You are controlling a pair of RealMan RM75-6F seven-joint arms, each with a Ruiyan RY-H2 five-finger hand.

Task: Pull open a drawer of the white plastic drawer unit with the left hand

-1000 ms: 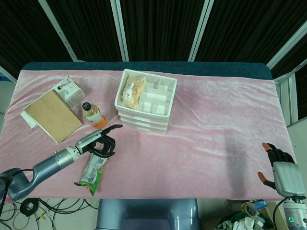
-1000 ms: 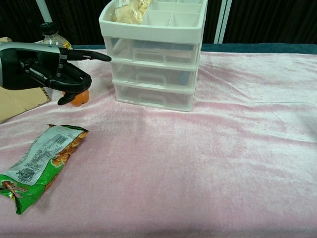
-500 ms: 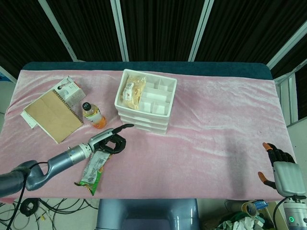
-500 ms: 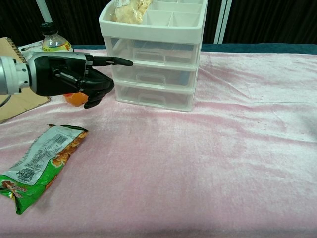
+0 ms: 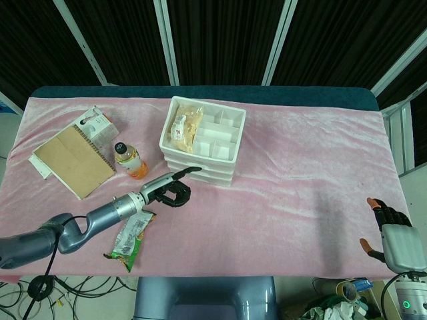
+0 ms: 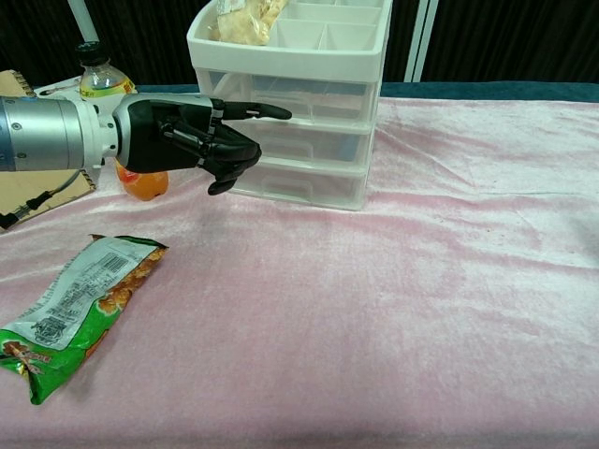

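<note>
Just left of the middle of the table, the left hand [image 6: 192,140] is seen with one finger pointed at the white drawer unit [image 6: 295,103], the others curled on nothing. The unit stands toward the back, drawers closed. At the front-right corner, the right hand [image 5: 390,230] is held with fingers apart.

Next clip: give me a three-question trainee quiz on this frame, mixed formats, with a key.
1. True or false: the left robot hand already grips a handle of the drawer unit.
2. What lies nearest the table's front edge? A) snack packet B) bottle C) notebook
3. Fill in: all drawers are ___.

Key: 1 false, one finger points at the drawers and the others are curled in, gripping nothing. 2 A. 3 closed.
</note>
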